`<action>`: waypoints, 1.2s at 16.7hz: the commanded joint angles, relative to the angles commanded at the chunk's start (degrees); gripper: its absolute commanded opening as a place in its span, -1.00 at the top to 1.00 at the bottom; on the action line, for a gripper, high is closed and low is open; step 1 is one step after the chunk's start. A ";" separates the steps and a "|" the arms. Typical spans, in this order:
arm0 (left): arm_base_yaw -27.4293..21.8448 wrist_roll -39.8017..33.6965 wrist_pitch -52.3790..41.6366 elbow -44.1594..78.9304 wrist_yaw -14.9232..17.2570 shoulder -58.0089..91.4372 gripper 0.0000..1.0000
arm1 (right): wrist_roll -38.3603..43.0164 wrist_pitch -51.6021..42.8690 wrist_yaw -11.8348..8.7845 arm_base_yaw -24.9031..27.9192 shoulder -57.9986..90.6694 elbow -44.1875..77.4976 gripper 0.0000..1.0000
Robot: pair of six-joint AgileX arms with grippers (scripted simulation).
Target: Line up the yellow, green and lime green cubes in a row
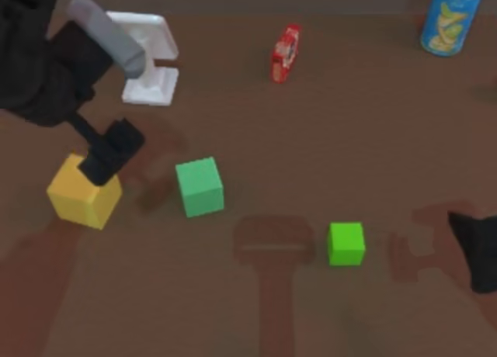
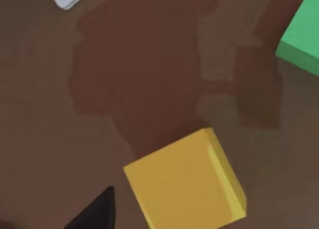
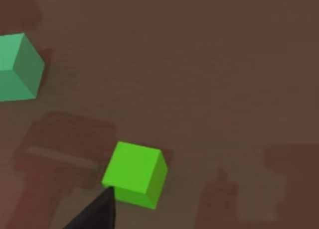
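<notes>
**Left gripper over the yellow cube, row not yet formed**

My left gripper [image 1: 109, 157] hangs above the yellow cube [image 1: 84, 192] at the table's left. I cannot tell how wide its fingers stand or whether they touch the cube; the left wrist view shows the cube resting on the table [image 1: 349, 124] with one dark fingertip [image 2: 97, 214] beside it. To do this step well, I would square the fingers to the cube's flat faces, since it sits turned, and centre before closing. The green cube [image 1: 199, 186] lies near, to its right; the lime green cube [image 1: 346, 243] sits farther right and lower. My right gripper [image 1: 475, 252] waits at the right edge, near the lime cube.
</notes>
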 joint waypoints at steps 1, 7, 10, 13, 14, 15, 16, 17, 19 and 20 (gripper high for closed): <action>-1.26 2.00 -3.19 4.50 0.01 5.52 -1.00 | -1.55 2.75 0.00 -2.11 -4.48 -3.74 -1.00; -7.38 11.70 -18.18 27.73 0.12 31.95 -1.00 | -9.31 17.60 0.42 -15.90 -27.03 -20.94 -1.00; -9.17 14.57 -22.31 34.97 0.15 39.80 -1.00 | -11.40 22.19 0.67 -21.07 -33.23 -25.19 -1.00; -9.88 15.70 -23.88 37.93 0.16 42.60 -1.00 | -12.13 23.97 0.78 -23.25 -35.58 -26.72 -1.00; -9.88 15.70 -23.88 37.93 0.16 42.60 -1.00 | -12.13 23.97 0.78 -23.25 -35.58 -26.72 -1.00; -9.88 15.70 -23.88 37.93 0.16 42.60 -1.00 | -12.13 23.97 0.78 -23.25 -35.58 -26.72 -1.00; -9.88 15.70 -23.88 37.93 0.16 42.60 -1.00 | -12.13 23.97 0.78 -23.25 -35.58 -26.72 -1.00; -9.57 15.64 -23.76 37.78 0.15 42.48 -1.00 | -12.13 23.97 0.78 -23.25 -35.58 -26.72 -1.00; -9.68 15.74 -22.82 36.93 0.16 42.76 -1.00 | -12.13 23.97 0.78 -23.25 -35.58 -26.72 -1.00; -9.73 15.78 -21.48 35.86 0.16 43.14 -1.00 | -12.13 23.97 0.78 -23.25 -35.58 -26.72 -1.00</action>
